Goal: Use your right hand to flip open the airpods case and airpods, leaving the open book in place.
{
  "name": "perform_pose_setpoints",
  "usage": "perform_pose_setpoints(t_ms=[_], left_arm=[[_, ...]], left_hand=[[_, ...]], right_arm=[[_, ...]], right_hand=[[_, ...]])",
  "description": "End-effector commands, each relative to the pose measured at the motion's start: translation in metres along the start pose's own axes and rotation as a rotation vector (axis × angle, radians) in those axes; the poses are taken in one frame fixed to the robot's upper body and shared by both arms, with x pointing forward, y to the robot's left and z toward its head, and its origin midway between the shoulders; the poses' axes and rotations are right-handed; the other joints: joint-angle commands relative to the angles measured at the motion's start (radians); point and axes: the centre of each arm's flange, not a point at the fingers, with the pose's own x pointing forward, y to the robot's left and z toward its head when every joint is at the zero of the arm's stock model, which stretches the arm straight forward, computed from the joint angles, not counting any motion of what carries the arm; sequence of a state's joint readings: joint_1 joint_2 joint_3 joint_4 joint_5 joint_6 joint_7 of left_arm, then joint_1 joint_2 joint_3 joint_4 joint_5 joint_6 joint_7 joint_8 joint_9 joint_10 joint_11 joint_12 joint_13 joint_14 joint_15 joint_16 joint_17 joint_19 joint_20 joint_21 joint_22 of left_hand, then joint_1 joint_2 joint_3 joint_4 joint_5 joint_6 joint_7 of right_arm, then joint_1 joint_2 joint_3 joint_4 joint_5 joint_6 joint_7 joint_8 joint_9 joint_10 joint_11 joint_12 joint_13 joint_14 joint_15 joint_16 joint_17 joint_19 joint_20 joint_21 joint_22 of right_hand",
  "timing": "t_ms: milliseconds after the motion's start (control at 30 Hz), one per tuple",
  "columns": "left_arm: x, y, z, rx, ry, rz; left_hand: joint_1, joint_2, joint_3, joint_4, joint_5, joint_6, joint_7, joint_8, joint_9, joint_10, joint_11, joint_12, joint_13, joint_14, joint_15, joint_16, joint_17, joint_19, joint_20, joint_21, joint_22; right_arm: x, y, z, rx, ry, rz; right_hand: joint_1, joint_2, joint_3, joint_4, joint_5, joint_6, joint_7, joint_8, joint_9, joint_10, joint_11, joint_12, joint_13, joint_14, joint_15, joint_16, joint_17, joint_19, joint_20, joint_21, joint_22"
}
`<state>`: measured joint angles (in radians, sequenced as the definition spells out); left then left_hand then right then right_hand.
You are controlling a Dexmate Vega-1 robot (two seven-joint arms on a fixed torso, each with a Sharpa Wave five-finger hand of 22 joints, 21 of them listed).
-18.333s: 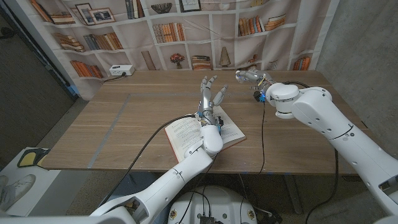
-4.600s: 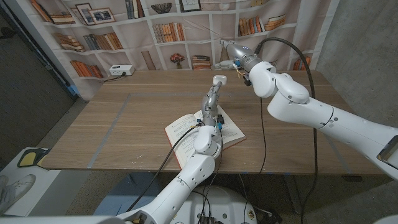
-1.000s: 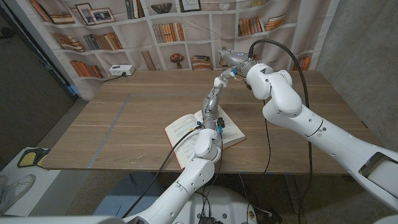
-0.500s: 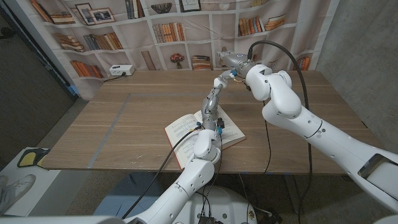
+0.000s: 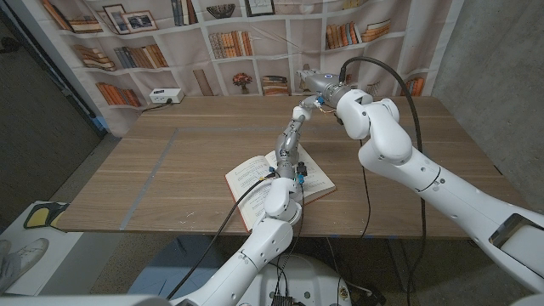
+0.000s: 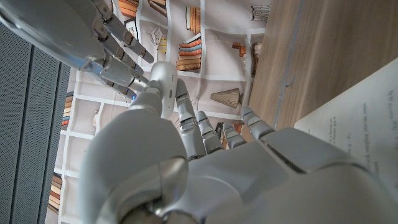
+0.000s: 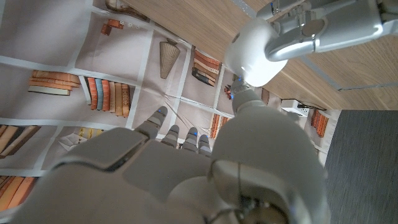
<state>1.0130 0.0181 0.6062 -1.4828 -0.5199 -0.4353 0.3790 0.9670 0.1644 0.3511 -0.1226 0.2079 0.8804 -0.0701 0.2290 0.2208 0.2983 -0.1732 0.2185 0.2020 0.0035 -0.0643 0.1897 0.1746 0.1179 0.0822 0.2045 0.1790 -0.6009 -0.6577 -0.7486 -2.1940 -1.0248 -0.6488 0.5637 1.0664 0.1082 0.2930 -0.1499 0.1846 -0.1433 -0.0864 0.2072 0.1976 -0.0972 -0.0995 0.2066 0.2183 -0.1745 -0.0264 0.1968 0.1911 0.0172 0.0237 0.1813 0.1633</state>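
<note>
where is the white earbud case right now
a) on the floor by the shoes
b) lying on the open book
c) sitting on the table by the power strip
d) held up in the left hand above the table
d: in the head view the earbud case sits at the fingertips of the raised left hand, above the table, with the right hand touching it; the open book carries no case.

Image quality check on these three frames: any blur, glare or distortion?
Head view: even, soft light, sharp on the open book and table, slight wide-angle bend at the edges. Left wrist view: left hand looms large and soft, book page text blurred. Right wrist view: right hand close and soft, white case bright, no hard glare.
</note>
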Motion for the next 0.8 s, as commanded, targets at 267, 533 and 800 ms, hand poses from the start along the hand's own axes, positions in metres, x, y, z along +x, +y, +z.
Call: perform_pose_setpoints(t_ms=[267,533,800], left_arm=[[-0.004,0.000,-0.001,0.006,0.001,0.008],[-0.003,0.000,-0.003,0.007,0.005,0.010],[-0.003,-0.002,-0.004,0.007,0.007,0.001]], left_hand=[[-0.003,0.004,0.001,0.005,0.005,0.087,-0.080,0.006,0.004,0.008,-0.008,-0.001,0.003,0.008,-0.005,-0.001,0.003,0.004,-0.001,0.004,0.005],[-0.004,0.003,0.001,0.006,0.006,0.086,-0.080,0.006,0.004,0.007,-0.008,-0.001,0.003,0.008,-0.005,-0.001,0.003,0.004,-0.001,0.004,0.005],[-0.005,0.003,0.001,0.007,0.006,0.086,-0.080,0.006,0.005,0.008,-0.009,-0.001,0.003,0.008,-0.006,-0.001,0.003,0.004,-0.001,0.004,0.005]], right_arm=[[-0.003,0.001,-0.002,0.008,-0.015,0.003],[-0.011,-0.006,-0.004,0.015,-0.014,-0.013],[-0.010,-0.003,-0.005,0.014,-0.008,-0.015]], right_hand=[[0.005,0.029,0.013,0.001,0.002,0.003,-0.008,0.004,0.003,0.003,-0.014,0.005,0.002,-0.116,-0.053,0.011,0.000,0.006,-0.012,0.005,0.002],[-0.086,0.020,-0.030,0.051,-0.005,0.001,-0.008,0.000,0.003,0.000,-0.012,0.004,0.003,-0.125,-0.044,0.011,0.005,-0.003,-0.003,0.002,0.003],[-0.143,0.008,-0.060,0.076,-0.002,-0.004,0.006,-0.003,0.004,0.000,-0.001,0.004,0.003,-0.129,-0.032,0.012,0.006,-0.005,0.012,0.002,0.003]])
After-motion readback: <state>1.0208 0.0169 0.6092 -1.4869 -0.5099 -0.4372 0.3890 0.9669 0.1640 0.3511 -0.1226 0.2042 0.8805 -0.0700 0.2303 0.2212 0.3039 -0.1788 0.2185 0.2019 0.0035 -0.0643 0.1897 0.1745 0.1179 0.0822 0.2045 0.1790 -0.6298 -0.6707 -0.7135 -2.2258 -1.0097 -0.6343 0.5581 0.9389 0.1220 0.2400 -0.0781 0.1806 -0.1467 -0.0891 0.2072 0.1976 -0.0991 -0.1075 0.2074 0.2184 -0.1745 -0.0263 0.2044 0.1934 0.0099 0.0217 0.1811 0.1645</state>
